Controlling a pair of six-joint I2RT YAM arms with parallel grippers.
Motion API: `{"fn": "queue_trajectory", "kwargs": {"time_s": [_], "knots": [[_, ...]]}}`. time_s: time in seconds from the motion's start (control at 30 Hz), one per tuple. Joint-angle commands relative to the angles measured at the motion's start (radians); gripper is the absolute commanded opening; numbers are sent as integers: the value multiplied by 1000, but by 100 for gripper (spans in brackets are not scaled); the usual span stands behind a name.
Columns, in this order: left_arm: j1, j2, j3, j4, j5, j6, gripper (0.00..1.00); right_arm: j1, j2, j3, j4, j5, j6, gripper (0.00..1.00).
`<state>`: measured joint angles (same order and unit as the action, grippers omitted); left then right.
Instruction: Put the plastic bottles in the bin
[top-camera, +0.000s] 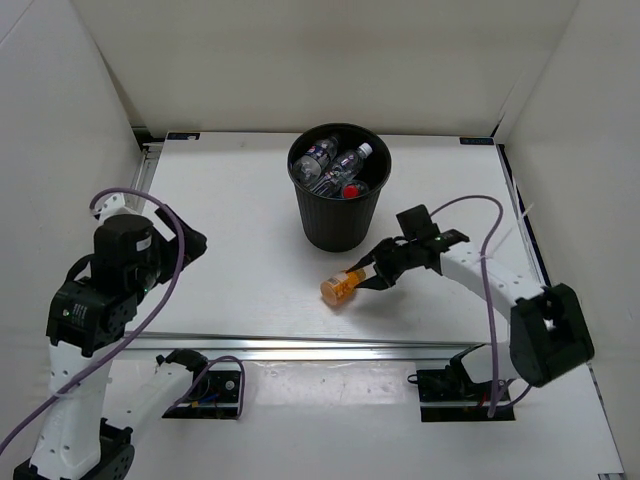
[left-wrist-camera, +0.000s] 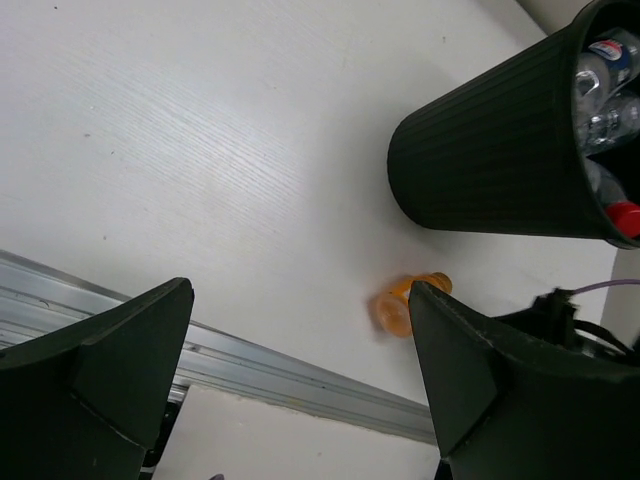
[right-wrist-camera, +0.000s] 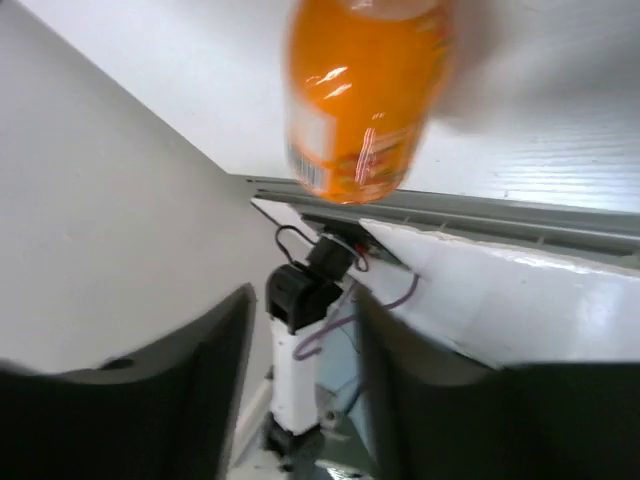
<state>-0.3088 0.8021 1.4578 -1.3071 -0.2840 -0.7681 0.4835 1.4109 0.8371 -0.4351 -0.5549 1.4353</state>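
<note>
The stubby orange bottle (top-camera: 340, 286) lies on the white table in front of the black bin (top-camera: 338, 215), its cap pointing toward my right gripper (top-camera: 370, 274). In the right wrist view the orange bottle (right-wrist-camera: 365, 95) sits blurred just beyond my gripper (right-wrist-camera: 305, 300); the fingers stand apart with nothing between them. Inside the bin lie a clear blue-labelled bottle (top-camera: 318, 153), a clear white-capped bottle (top-camera: 354, 159) and a red-capped bottle (top-camera: 351, 188). My left gripper (top-camera: 190, 243) is wide open and empty at the far left (left-wrist-camera: 300, 340); from there I see the orange bottle (left-wrist-camera: 398, 305) and the bin (left-wrist-camera: 500, 150).
White walls enclose the table at the back and both sides. An aluminium rail (top-camera: 300, 347) runs along the near edge. Purple cables loop over both arms. The left arm's base (right-wrist-camera: 300, 300) shows between the right fingers.
</note>
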Motion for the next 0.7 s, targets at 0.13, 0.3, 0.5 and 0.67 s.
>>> {"fn": "queue_trajectory", "kwargs": {"time_s": [0.13, 0.3, 0.5, 0.67], "knots": [[2, 17, -94, 103, 42, 53, 100, 6, 51, 244, -238, 147, -263, 100], [2, 37, -103, 103, 51, 62, 100, 36, 184, 329, -349, 208, -312, 100], [2, 19, -94, 59, 23, 72, 100, 47, 206, 240, -360, 208, -303, 100], [2, -4, -114, 40, 11, 41, 100, 56, 267, 217, -338, 173, -312, 100]]}}
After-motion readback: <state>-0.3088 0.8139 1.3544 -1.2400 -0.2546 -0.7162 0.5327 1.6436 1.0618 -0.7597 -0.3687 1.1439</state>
